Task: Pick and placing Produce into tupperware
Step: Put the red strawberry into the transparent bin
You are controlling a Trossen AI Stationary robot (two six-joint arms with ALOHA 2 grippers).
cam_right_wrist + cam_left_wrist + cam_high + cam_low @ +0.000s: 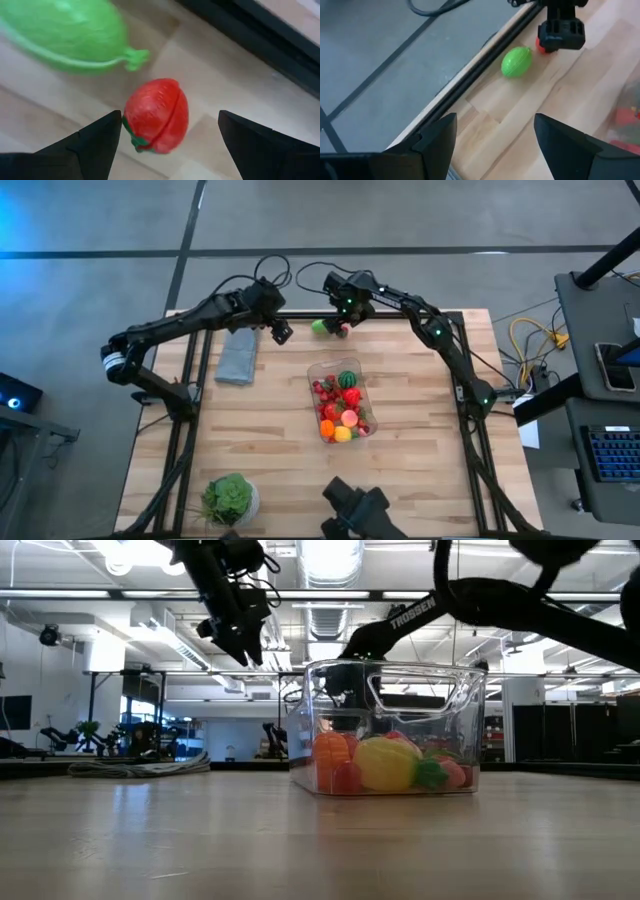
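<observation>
Lying on the pale wooden table (250, 440) near its far edge, a small red toy strawberry (156, 116) sits right between our right gripper (170, 131)'s two dark fingers, which stand spread on either side of it and grasp nothing. We judge that the gripper is lined up this way so the jaws can close across the berry's width. Just beside the berry lies a bright green oval toy fruit with a short stem (67, 37), close enough that a clumsy closing might nudge it; it appears apart from the berry, not touching.

Nearer the middle of the table stands the clear rectangular plastic tub with rounded corners (340, 401), already holding a heap of toy produce: red berries, a striped green melon (347, 378), orange and yellow pieces. From table height the tub looks roughly a third full, so we reckon the task is nearly done, with these two stray pieces left.

Our left gripper (492, 132) hangs above the far edge with its fingers released and empty, looking toward the green fruit, likely waiting its turn. A grey folded cloth (238, 356) lies below it, and a leafy green head in a white bowl (231, 498) sits at the near left corner.
</observation>
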